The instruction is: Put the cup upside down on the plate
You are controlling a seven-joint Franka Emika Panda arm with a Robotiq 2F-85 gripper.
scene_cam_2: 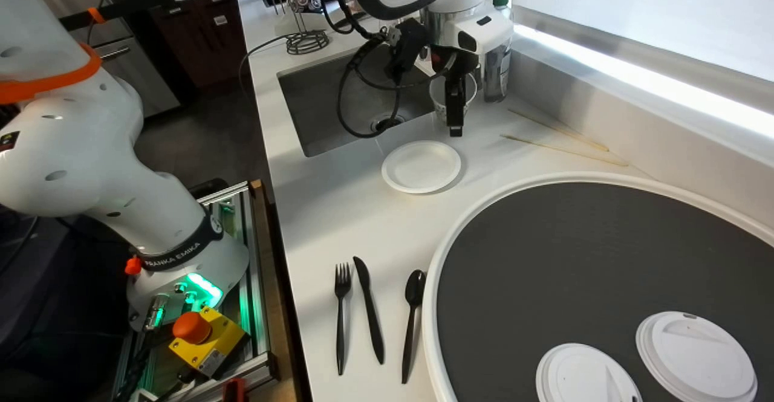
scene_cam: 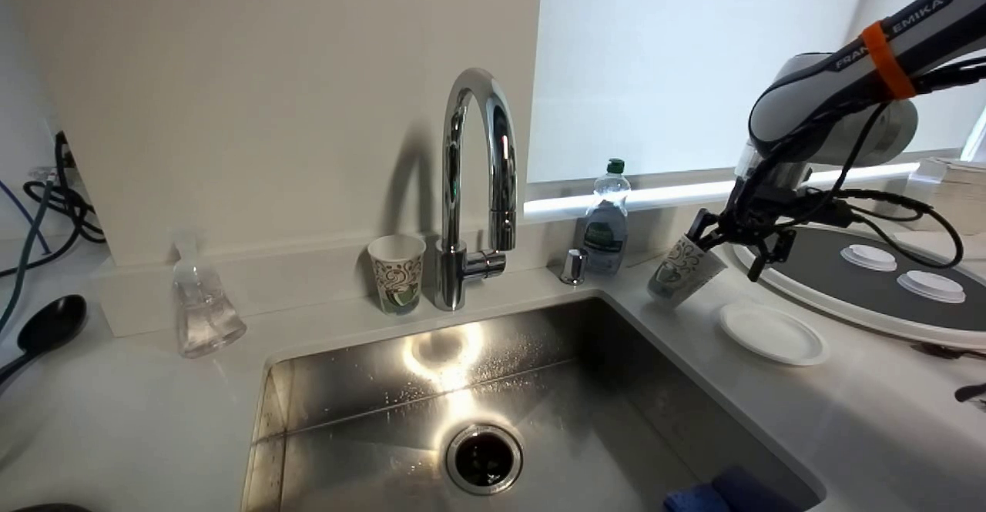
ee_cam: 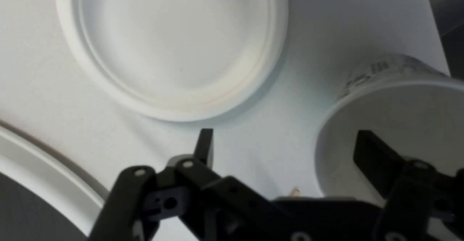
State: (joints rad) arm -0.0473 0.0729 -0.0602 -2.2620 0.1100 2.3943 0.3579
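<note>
The cup (scene_cam: 678, 273) has grey markings and leans over beside the sink's corner, its mouth toward my gripper. It is partly hidden by the gripper in an exterior view (scene_cam_2: 438, 98). In the wrist view the cup's open mouth (ee_cam: 413, 121) is at the right. My gripper (ee_cam: 286, 146) is open; one finger is at the cup's opening and the other is outside, so the rim lies between them. The gripper also shows in an exterior view (scene_cam: 730, 250). The white plate (scene_cam_2: 421, 167) lies flat on the counter near the cup; the wrist view shows it (ee_cam: 177, 41) at the top.
A large dark disc with a white rim (scene_cam_2: 436, 329) holds white lids. Black cutlery (scene_cam_2: 370, 311) lies beside it. The sink (scene_cam: 370, 435), faucet (scene_cam: 451, 281) and soap bottle (scene_cam: 606, 227) are near the cup. A patterned cup (scene_cam: 398, 275) stands by the faucet. Thin sticks (scene_cam_2: 562, 149) lie by the wall.
</note>
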